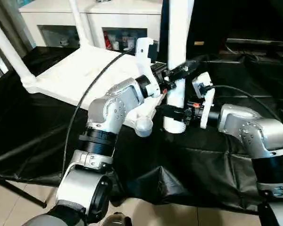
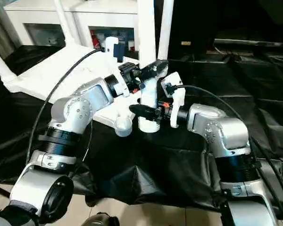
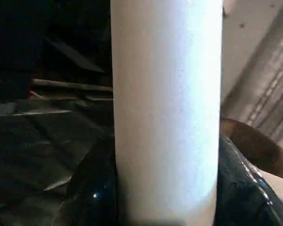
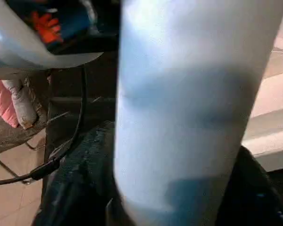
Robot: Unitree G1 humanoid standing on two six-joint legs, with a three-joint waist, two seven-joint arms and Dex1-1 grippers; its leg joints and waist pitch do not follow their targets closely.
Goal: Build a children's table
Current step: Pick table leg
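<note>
The white tabletop lies underside up on the black-draped work table. One white leg stands at its far-left corner and another at the back. A further leg rises behind the grippers. Both grippers hold an upright leg by the tabletop's near right corner. My left gripper is shut around it higher up. Below, my right gripper is shut around it just above its foot. A round socket shows right beside that foot. I cannot tell whether the foot is seated.
A white cabinet with coloured items on its shelf stands behind the work table. Black cloth covers the table's near and right parts and hangs over the front edge. A black cable runs over my left arm.
</note>
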